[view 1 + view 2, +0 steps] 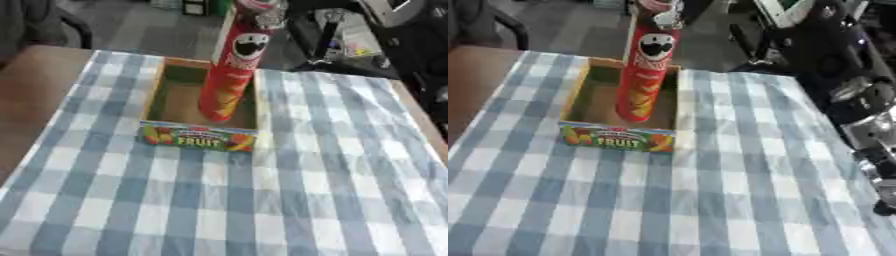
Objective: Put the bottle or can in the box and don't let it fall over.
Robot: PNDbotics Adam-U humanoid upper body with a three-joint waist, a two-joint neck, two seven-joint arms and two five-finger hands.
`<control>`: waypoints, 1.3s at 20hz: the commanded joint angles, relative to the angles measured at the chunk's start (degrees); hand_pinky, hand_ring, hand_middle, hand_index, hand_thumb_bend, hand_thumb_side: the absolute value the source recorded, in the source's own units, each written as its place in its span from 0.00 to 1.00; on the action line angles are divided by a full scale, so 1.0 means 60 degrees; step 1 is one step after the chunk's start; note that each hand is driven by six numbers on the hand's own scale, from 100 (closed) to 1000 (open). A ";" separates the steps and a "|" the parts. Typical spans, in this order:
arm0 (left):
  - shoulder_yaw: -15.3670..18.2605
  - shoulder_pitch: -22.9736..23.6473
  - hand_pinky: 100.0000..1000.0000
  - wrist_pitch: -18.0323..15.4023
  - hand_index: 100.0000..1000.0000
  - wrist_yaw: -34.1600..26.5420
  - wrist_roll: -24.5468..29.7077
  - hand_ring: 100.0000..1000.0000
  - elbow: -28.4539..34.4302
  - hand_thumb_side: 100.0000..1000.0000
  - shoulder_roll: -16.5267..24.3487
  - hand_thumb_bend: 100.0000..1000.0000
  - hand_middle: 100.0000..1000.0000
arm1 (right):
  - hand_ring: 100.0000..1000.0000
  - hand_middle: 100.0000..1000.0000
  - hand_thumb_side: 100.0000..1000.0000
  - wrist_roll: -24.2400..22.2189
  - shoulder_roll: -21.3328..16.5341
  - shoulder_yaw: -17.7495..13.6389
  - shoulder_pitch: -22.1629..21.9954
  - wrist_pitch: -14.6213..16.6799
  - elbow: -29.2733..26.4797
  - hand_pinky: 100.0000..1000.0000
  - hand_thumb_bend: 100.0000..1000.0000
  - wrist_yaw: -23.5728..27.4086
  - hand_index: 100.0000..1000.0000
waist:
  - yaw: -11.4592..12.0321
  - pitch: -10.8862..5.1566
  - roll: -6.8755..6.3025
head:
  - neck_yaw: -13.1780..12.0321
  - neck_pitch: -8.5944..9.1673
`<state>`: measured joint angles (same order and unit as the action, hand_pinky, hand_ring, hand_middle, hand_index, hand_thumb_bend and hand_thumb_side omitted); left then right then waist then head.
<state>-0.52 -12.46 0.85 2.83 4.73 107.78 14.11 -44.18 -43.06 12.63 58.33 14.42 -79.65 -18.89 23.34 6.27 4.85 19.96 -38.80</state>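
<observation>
1. The can [229, 75], a tall red chip tube, is held over the box [160, 95], its base still above the box floor near the front wall.
2. It is leaning a little, its top tipping toward the far right of the box, above the box's back rim.
3. The right robot hand [262, 12] is sitting at the can's top, silver fingers wrapping around the lid end and grasping the can.
4. The box is an open cardboard tray with a "FRUIT" label [198, 138] on its front wall, facing the camera.
5. The box is lying on the blue-and-white checked cloth [262, 200], which is covering the counter [31, 95]; bare brown counter is showing to the left of the box.
6. The right arm [859, 105], black with silver joints, is showing well to the right of the box in the right eye view.
7. The left robot hand is not showing in either view.
</observation>
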 commanded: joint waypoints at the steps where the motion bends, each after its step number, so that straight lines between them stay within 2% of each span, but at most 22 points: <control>1: -0.0018 -0.0159 0.65 -0.0008 0.65 -0.0034 0.0046 0.45 0.0219 0.60 0.0016 0.34 0.48 | 0.45 0.66 0.34 0.0153 -0.0150 -0.0030 0.0051 0.0101 0.0074 0.30 0.07 -0.0472 0.78 | 0.0001 -0.0070 -0.0047 | 0.0077 0.0142; 3: -0.0017 -0.0159 0.65 -0.0007 0.65 -0.0030 0.0048 0.45 0.0218 0.60 0.0014 0.34 0.48 | 0.47 0.68 0.34 0.0063 -0.0135 0.0039 -0.0029 0.0190 0.0110 0.34 0.07 -0.0776 0.79 | -0.0008 -0.0057 -0.0044 | 0.0085 0.0139; 5: -0.0015 -0.0164 0.65 -0.0010 0.65 -0.0028 0.0047 0.45 0.0222 0.60 0.0012 0.34 0.48 | 0.55 0.73 0.36 -0.0132 -0.0105 0.0125 -0.0129 0.0276 0.0136 0.44 0.10 -0.0993 0.84 | -0.0022 -0.0049 -0.0045 | 0.0098 0.0144; 6: -0.0013 -0.0161 0.65 -0.0010 0.65 -0.0028 0.0045 0.45 0.0223 0.60 0.0015 0.34 0.48 | 0.56 0.74 0.36 -0.0253 -0.0101 0.0154 -0.0166 0.0322 0.0131 0.46 0.11 -0.1061 0.84 | -0.0031 -0.0046 -0.0046 | 0.0105 0.0150; 7: -0.0011 -0.0159 0.65 -0.0009 0.65 -0.0026 0.0043 0.45 0.0222 0.60 0.0017 0.34 0.48 | 0.68 0.80 0.38 -0.0366 -0.0096 0.0176 -0.0200 0.0374 0.0116 0.57 0.17 -0.1115 0.89 | -0.0042 -0.0043 -0.0046 | 0.0109 0.0152; 9: -0.0011 -0.0155 0.65 -0.0008 0.65 -0.0022 0.0045 0.45 0.0218 0.60 0.0018 0.34 0.48 | 0.77 0.86 0.41 -0.0599 -0.0092 0.0202 -0.0251 0.0485 0.0072 0.66 0.25 -0.1164 0.93 | -0.0069 -0.0040 -0.0044 | 0.0114 0.0154; 13: 0.0012 -0.0130 0.65 -0.0007 0.65 -0.0009 0.0025 0.45 0.0217 0.60 0.0035 0.34 0.47 | 0.90 0.96 0.45 -0.0973 -0.0104 0.0238 -0.0310 0.0624 -0.0113 0.79 0.32 -0.0961 0.98 | -0.0123 -0.0052 -0.0049 | 0.0107 0.0166; 18: 0.0022 -0.0108 0.65 -0.0007 0.65 -0.0002 0.0015 0.45 0.0214 0.60 0.0032 0.34 0.47 | 0.90 0.96 0.47 -0.0919 -0.0112 0.0203 -0.0324 0.0499 -0.0404 0.82 0.31 -0.0388 0.98 | -0.0165 -0.0074 -0.0063 | 0.0100 0.0175; 23: 0.0054 -0.0024 0.65 -0.0001 0.65 0.0014 -0.0015 0.45 0.0192 0.59 0.0041 0.34 0.47 | 0.86 0.92 0.45 0.0064 -0.0345 -0.0009 -0.0409 0.0281 -0.0781 0.79 0.26 0.0341 0.97 | -0.0339 -0.0140 -0.0055 | 0.0018 0.0212; 26: 0.0129 0.0152 0.65 0.0013 0.65 0.0056 -0.0081 0.45 0.0150 0.60 0.0078 0.34 0.47 | 0.84 0.92 0.42 0.0771 -0.0704 -0.0160 -0.0664 0.0237 -0.1380 0.78 0.22 0.0909 0.97 | -0.0707 -0.0246 -0.0031 | -0.0268 0.0162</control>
<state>-0.33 -11.17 0.93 2.98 4.55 107.76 13.89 -41.20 -44.31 12.96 53.52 15.94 -85.86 -14.94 18.75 5.72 4.98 18.97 -38.40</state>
